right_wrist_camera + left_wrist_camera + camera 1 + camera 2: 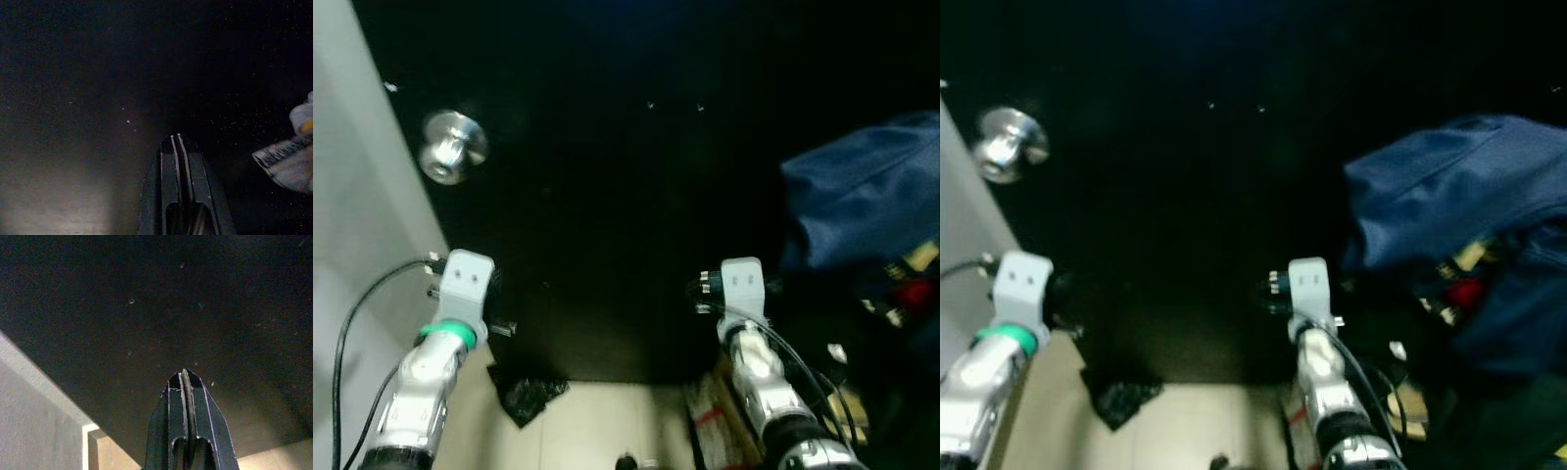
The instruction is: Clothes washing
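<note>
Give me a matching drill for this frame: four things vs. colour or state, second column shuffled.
Column 1:
1. door knob
2. jacket
3. left gripper
4. door

Column 2:
A. blue, bunched up on the robot's right
B. black, right in front of both arms
C. shiny silver, round
D. fingers pressed together, holding nothing

Pairs: 1-C, 2-A, 3-D, 4-B
</note>
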### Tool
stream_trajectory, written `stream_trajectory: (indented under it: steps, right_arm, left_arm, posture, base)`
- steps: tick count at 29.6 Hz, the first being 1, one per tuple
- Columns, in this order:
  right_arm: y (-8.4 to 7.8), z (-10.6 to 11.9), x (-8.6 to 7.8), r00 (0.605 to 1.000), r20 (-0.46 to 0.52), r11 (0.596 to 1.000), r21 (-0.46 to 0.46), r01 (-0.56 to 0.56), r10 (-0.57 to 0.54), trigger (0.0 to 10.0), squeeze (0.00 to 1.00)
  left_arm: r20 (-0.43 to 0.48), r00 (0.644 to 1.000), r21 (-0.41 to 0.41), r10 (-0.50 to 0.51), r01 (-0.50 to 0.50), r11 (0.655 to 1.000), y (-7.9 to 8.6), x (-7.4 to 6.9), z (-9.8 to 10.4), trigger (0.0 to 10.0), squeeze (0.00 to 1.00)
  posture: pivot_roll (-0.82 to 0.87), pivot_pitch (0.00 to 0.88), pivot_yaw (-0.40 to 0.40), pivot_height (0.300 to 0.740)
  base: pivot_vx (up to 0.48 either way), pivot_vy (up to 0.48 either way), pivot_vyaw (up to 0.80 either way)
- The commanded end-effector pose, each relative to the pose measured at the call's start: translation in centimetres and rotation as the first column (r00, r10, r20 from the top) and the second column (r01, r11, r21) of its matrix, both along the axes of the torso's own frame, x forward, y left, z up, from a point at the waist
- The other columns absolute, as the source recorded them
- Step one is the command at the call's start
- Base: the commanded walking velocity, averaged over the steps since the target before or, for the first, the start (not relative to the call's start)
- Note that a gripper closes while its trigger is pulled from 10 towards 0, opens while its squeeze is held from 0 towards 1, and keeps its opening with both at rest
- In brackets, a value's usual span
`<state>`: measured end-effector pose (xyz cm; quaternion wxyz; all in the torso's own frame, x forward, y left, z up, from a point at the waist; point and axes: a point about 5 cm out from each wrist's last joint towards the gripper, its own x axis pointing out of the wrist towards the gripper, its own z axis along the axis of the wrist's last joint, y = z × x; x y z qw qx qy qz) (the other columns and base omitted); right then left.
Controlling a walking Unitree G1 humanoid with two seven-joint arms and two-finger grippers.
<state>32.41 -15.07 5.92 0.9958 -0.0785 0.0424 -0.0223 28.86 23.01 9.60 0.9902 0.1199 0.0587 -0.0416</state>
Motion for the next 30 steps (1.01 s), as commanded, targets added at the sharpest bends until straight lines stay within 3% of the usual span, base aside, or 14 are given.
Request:
stream_trajectory:
  steps: [1, 10, 15, 18, 23, 24, 26, 28, 30]
  right_arm:
    - [0.5, 0.8, 0.4, 0.999, 0.034, 0.999, 0.004, -0.038, 0.038, 10.0, 0.0]
    - [1.2, 1.4, 0.5, 0.991, 0.066, 0.993, -0.035, -0.112, 0.114, 10.0, 0.0]
    - [1.2, 2.4, 0.8, 0.985, 0.108, 0.99, -0.048, -0.132, 0.137, 10.0, 0.0]
    - [1.6, 5.4, 1.8, 0.962, 0.217, 0.986, -0.048, -0.158, 0.165, 10.0, 0.0]
    - [1.9, 7.5, 2.3, 0.943, 0.282, 0.984, -0.028, -0.177, 0.178, 10.0, 0.0]
    - [2.0, 8.8, 2.6, 0.933, 0.319, 0.984, 0.001, -0.176, 0.167, 10.0, 0.0]
    - [2.0, 9.6, 2.8, 0.926, 0.343, 0.984, 0.021, -0.176, 0.158, 10.0, 0.0]
    - [2.2, 12.4, 3.2, 0.894, 0.418, 0.978, 0.059, -0.202, 0.159, 10.0, 0.0]
    - [2.7, 13.3, 3.2, 0.881, 0.431, 0.968, 0.058, -0.244, 0.196, 10.0, 0.0]
  left_arm:
    - [0.0, 1.0, -0.008, 0.026, -0.026, 1.0, 0.6, -0.1, -0.1, 10.0, 0.0]
    - [0.009, 0.998, -0.006, 0.066, -0.066, 0.998, 1.6, -0.3, 0.0, 10.0, 0.0]
    - [0.044, 0.992, -0.068, 0.117, -0.114, 0.991, 2.2, 0.1, 0.9, 10.0, 0.0]
    - [0.144, 0.982, -0.093, 0.12, -0.108, 0.99, 2.7, 1.1, 4.1, 10.0, 0.0]
    - [0.214, 0.968, -0.098, 0.131, -0.112, 0.989, 3.4, 1.7, 6.4, 10.0, 0.0]
    - [0.253, 0.958, -0.115, 0.137, -0.111, 0.987, 3.7, 2.0, 7.9, 10.0, 0.0]
    - [0.279, 0.95, -0.127, 0.141, -0.109, 0.986, 4.0, 2.2, 8.9, 10.0, 0.0]
    - [0.34, 0.937, -0.125, 0.075, -0.034, 0.992, 3.6, 2.6, 11.6, 10.0, 0.0]
    - [0.334, 0.942, -0.062, -0.045, 0.07, 0.996, 2.4, 2.5, 12.0, 10.0, 0.0]
  posture:
    - [0.13, 0.036, -0.012, 0.74]
    - [0.13, 0.032, -0.016, 0.74]
    - [0.13, 0.036, -0.016, 0.74]
    - [0.13, 0.037, -0.015, 0.74]
    - [0.13, 0.038, -0.016, 0.74]
    - [0.13, 0.039, -0.015, 0.74]
    - [0.13, 0.039, -0.015, 0.74]
    - [0.13, 0.04, -0.012, 0.74]
    - [0.13, 0.038, -0.011, 0.74]
  base:
    - [0.0, 0.0, -0.8]
    - [0.0, 0.0, -0.8]
    - [0.0, 0.0, -0.8]
    - [0.0, 0.0, -0.8]
    - [0.0, 0.0, -0.8]
    - [0.0, 0.0, -0.8]
    - [0.0, 0.0, -0.8]
    - [0.0, 0.0, -0.8]
    - [0.0, 0.0, -0.8]
